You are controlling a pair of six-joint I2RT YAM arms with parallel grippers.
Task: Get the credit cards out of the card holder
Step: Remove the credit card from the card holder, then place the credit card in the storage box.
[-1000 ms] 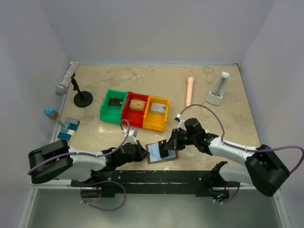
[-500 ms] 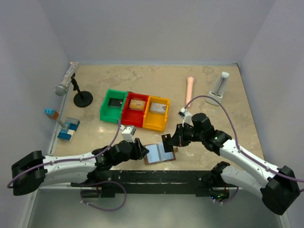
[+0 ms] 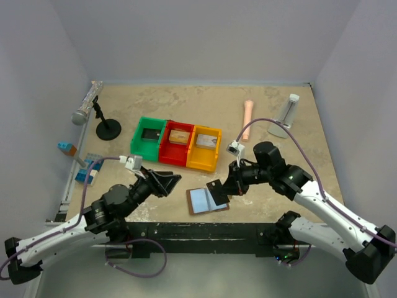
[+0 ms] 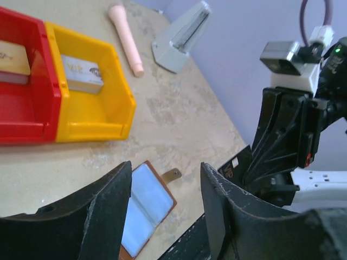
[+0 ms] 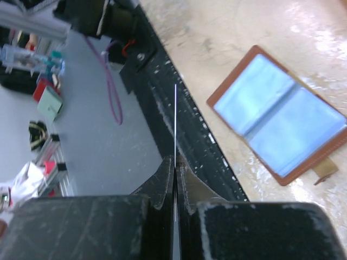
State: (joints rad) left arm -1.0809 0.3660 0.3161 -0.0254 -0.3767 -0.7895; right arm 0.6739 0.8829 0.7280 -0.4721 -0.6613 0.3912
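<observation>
Right gripper [image 3: 227,186] pinching a dark card [image 3: 216,193] over the open holder [image 3: 198,200]; left gripper [image 3: 169,182], jaws spread, hangs to its left.

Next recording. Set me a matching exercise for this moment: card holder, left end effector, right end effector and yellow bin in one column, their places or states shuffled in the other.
Things
1. card holder
2. left end effector
3. right end effector
4. yellow bin

States
A. shut on a thin dark card
B. holds a silver-grey card
C. open, with nothing between the fingers
D. lying open on the table

Pairs: 1-D, 2-C, 3-A, 4-B
</observation>
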